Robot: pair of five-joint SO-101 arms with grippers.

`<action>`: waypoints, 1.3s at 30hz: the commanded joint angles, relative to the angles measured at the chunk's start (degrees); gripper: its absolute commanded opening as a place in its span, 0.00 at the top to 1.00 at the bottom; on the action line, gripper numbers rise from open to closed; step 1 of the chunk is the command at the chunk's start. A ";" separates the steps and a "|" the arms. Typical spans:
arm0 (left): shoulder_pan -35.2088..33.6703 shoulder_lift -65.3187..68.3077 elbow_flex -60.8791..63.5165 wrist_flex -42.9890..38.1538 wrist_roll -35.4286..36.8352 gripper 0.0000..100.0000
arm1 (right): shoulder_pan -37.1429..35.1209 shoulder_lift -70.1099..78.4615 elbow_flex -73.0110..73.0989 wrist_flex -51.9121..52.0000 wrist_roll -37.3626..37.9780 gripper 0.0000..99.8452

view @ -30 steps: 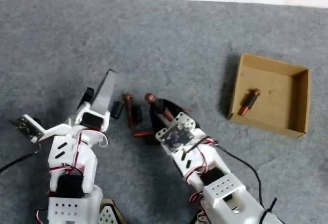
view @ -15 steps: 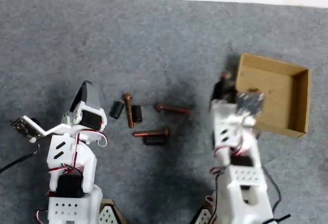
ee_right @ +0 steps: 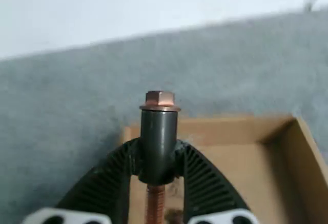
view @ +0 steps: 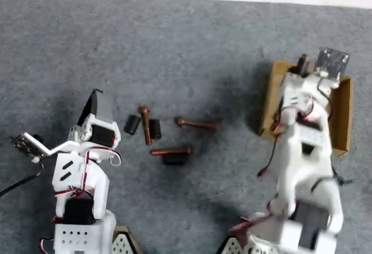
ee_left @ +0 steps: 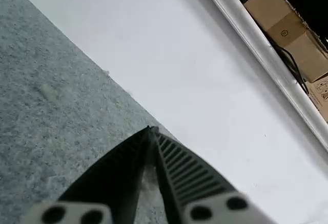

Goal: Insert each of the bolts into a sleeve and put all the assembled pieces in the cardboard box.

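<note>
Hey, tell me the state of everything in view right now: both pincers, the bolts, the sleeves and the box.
Left pincer: shut, empty.
Right pincer: shut on the sleeved bolt.
Sleeved bolt: assembled, head sticking out of its sleeve, held above the cardboard box.
Cardboard box: open-topped.
Loose bolts: lying flat, unsleeved.
Loose sleeves: lying flat, no bolt in them.

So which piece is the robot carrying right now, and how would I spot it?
Find the cardboard box at the right of the grey mat. The right gripper hangs over its far edge, shut on a dark sleeve with a copper bolt through it. Unlike the loose bolts mid-mat, this one is sleeved and held aloft.
</note>
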 commanded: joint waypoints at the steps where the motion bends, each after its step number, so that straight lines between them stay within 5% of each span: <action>1: -0.48 -0.31 1.10 -1.41 -0.44 0.99 | 2.86 7.16 -8.40 0.13 -0.62 0.99; 11: -0.48 -0.31 1.10 -0.44 -0.44 0.99 | 3.74 10.33 -7.43 4.79 -0.26 0.98; 18: -0.48 -0.31 1.10 -0.35 -0.44 0.99 | 3.74 10.33 -7.08 7.87 -0.44 0.78; 26: -0.48 -0.31 1.10 -0.35 -0.44 0.99 | 4.26 8.22 -6.73 10.95 -0.70 0.77; 33: -0.48 -0.31 1.10 -0.26 -0.44 0.99 | 0.57 -13.93 7.08 12.26 -9.85 0.77; 39: -0.48 -0.31 1.10 0.79 -0.53 0.99 | -8.84 -40.31 25.19 12.26 -10.37 0.77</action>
